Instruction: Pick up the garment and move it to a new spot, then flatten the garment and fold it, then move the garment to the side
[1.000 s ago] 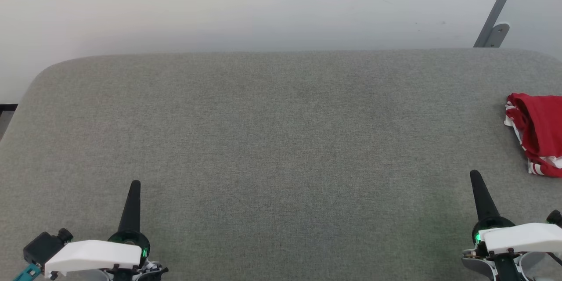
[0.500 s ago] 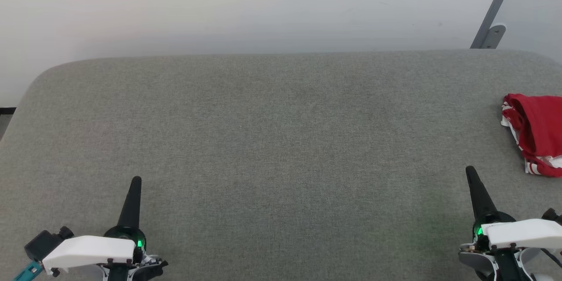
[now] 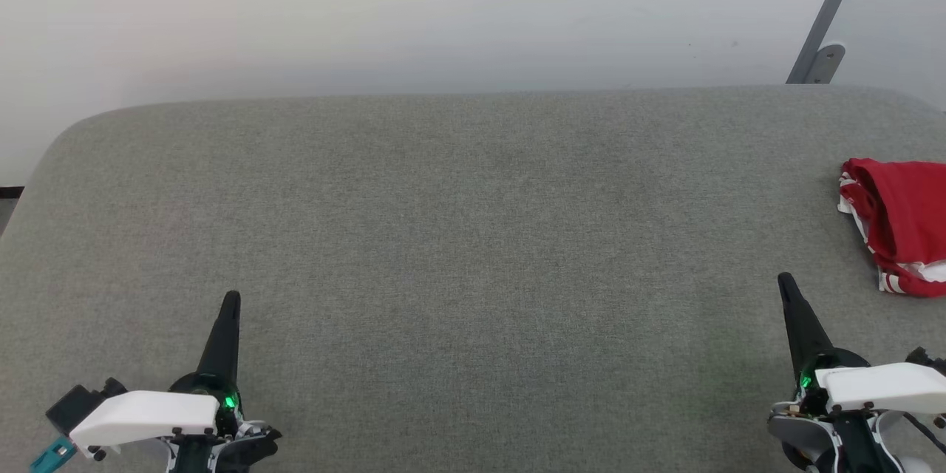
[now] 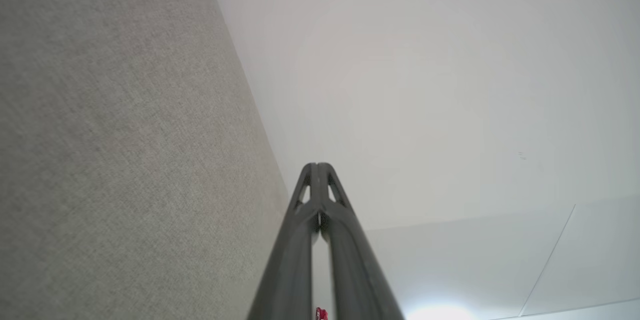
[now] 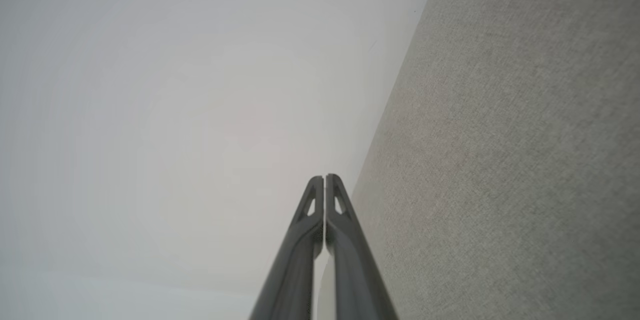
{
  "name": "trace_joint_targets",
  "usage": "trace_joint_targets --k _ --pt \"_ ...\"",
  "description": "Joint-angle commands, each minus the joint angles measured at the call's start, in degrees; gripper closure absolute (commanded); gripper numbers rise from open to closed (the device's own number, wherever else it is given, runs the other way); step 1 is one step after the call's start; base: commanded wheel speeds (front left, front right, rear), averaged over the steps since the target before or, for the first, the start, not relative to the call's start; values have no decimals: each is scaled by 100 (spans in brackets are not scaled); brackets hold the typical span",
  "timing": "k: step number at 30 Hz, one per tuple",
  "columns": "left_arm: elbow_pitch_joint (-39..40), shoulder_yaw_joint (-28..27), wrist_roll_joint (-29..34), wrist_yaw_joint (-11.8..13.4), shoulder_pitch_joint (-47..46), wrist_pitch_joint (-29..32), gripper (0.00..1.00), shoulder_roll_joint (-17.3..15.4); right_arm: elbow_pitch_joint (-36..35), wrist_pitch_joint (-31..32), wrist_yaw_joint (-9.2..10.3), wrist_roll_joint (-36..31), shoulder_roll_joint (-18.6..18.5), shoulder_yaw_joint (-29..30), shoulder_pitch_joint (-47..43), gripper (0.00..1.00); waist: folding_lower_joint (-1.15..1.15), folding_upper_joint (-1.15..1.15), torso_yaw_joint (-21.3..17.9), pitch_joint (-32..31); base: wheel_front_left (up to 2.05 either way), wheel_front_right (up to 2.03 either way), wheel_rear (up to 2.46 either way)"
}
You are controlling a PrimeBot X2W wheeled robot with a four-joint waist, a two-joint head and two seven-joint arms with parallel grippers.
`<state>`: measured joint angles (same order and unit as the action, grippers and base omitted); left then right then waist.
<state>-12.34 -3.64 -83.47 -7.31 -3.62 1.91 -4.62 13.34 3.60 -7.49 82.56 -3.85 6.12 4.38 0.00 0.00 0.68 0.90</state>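
The garment [image 3: 903,222], red with white red-striped trim, lies folded at the far right edge of the head view, partly cut off by the frame. A sliver of red garment [image 4: 320,314] shows between the fingers in the left wrist view. My left gripper [image 3: 230,298] is shut and empty at the lower left, fingers pointing up. My right gripper [image 3: 785,282] is shut and empty at the lower right, left of and below the garment, apart from it. The wrist views show each gripper, left [image 4: 317,165] and right [image 5: 324,177], with fingertips pressed together.
A wide grey fabric surface [image 3: 458,236] with rounded far corners spans the view. A pale wall [image 3: 414,7] rises behind it. A grey metal strut with a bracket [image 3: 822,59] leans at the upper right.
The whole head view has shifted slightly, so the camera moved. Both grippers sit a little higher in the picture and the garment a little further left. Both grippers stay shut.
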Motion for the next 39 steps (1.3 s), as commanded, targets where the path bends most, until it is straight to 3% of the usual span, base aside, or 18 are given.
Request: trace_joint_targets --k 1,27,39 --pt "-1 -23 -159 -25 -123 41 100 -7 -4 46 -1 131 17 21 92 100 0 0 -4 -4 0 0 0" --pt "-174 -110 -1083 -31 -286 330 100 33 79 316 0 1023 108 44 219 100 0 0 -67 -72 0 0 0" --pt "-172 -135 -1033 -31 -288 351 100 54 78 310 0 995 102 42 201 100 0 0 -68 -73 0 0 0"
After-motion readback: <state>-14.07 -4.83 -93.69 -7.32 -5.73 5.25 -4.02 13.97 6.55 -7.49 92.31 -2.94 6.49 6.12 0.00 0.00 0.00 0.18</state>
